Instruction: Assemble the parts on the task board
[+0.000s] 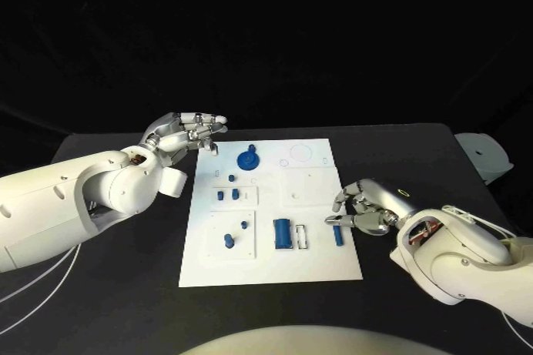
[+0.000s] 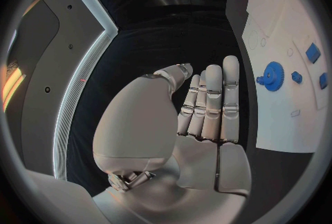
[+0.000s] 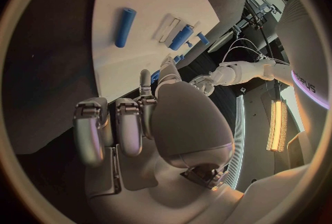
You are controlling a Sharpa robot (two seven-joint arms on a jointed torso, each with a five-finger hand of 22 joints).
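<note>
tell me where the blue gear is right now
In the head view the blue gear lies at the task board's far end, just right of the left hand.

table [image 1: 111,293]: black, dark backdrop behind | wall panels [image 2: 52,69]: grey, edged by white light strip [image 2: 86,69] | lamp [image 3: 279,124]: warm glowing bar | white object [image 1: 487,156]: off table's far corner

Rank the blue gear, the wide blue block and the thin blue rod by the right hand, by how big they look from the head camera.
1. Wide blue block, largest.
2. Blue gear.
3. Thin blue rod, narrowest.
Gear and block are close in size; all lie flat on the task board, so nearness barely matters.
</note>
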